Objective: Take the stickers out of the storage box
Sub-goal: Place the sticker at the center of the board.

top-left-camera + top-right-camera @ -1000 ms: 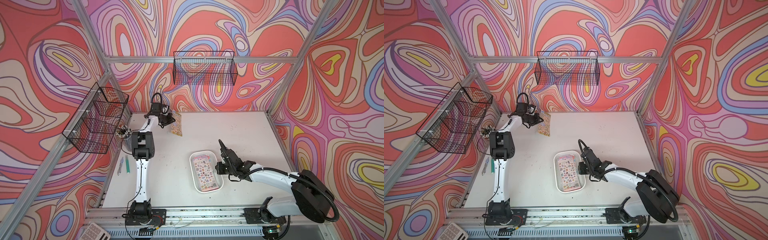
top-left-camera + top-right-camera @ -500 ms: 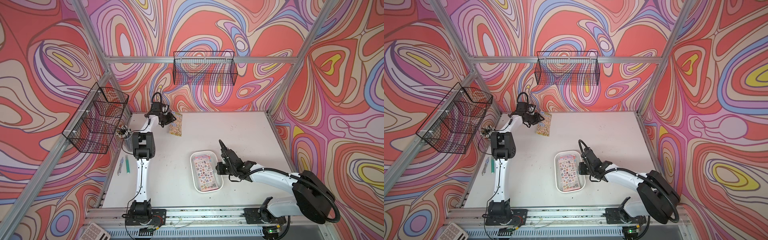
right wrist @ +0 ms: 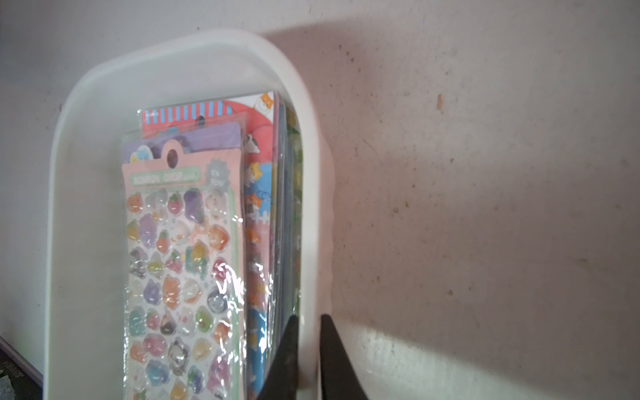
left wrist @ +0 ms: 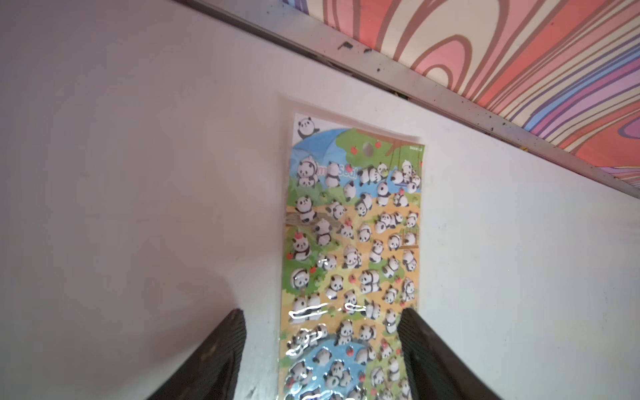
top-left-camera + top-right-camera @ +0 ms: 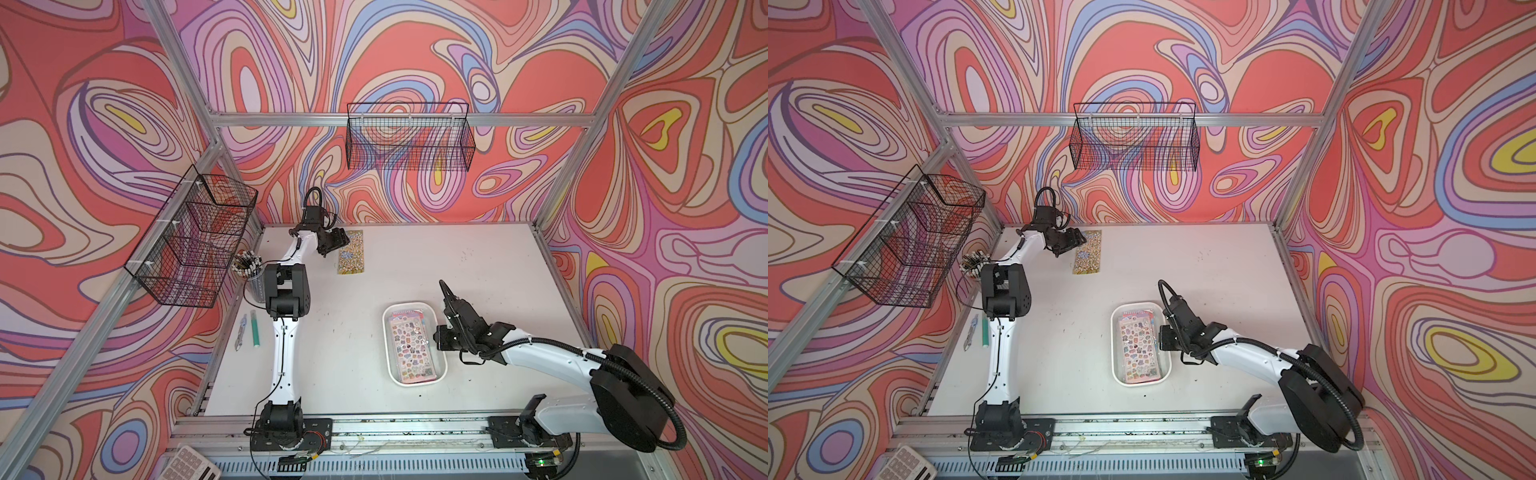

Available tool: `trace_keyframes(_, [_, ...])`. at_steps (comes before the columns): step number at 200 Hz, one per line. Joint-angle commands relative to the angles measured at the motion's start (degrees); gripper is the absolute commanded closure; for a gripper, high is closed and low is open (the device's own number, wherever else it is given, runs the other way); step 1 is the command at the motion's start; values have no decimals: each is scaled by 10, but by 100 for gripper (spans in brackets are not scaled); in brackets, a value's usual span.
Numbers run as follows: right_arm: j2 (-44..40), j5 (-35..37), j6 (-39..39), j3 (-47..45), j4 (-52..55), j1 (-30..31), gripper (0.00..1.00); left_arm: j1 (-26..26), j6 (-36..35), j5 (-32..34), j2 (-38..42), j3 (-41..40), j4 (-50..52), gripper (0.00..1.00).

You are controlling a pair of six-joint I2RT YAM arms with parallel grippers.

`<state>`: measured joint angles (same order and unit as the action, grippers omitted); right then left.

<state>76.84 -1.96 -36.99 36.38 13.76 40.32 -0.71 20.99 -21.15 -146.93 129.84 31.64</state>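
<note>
- Though far from finished, already under way: one panda sheet (image 5: 351, 252) out of the storage box (image 5: 386, 349), flat on the table (image 5: 415, 266) by the back wall and well apart from the box.
- Left to do, judging by the pile: nearly everything. Many stickers (image 3: 180, 259) in the box, overlapped in glossy clear sleeves. Pink sheet on top, lilac and red ones showing from beneath, a few more tilted on edge against the side wall. Exact count not readable.
- Left gripper (image 4: 322, 313): spread wide, low over one end of the panda sheet and gripping nothing. One finger beside the sheet's edge, one over the opposite edge; contact with the sleeve not clear.
- Right gripper (image 3: 309, 318): almost fully closed on the box's side wall, one finger inside next to the tilted sleeves, one outside, white rim pinched between. Probably steadying the box rather than lifting it.
- Other containers, in both top views: two black wire baskets (image 5: 409, 137) on the walls, nothing visible inside, and a clear cup (image 5: 254, 278) full of pens just beside the left arm.
- Likely next: back to the box for the pink top sheet, taken by one edge of its slippery sleeve.
</note>
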Motion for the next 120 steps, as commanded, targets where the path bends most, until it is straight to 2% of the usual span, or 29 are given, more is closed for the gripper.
trace_keyframes(1, [-8,7,-8,0,3,3,88,0,-12,40,61,-7,9,26])
trace_keyframes(26, [-5,14,-9,6,11,3,89,-17,0,57,115,-27,-9,29])
trace_keyframes(62, [2,24,-20,14,12,3,90,-76,19,88,207,-82,14,34])
trace_keyframes(97, [4,34,-28,20,11,3,91,-139,64,88,344,-237,-13,44])
trace_keyframes(120, [3,38,-29,25,14,3,91,-203,72,113,420,-300,15,50])
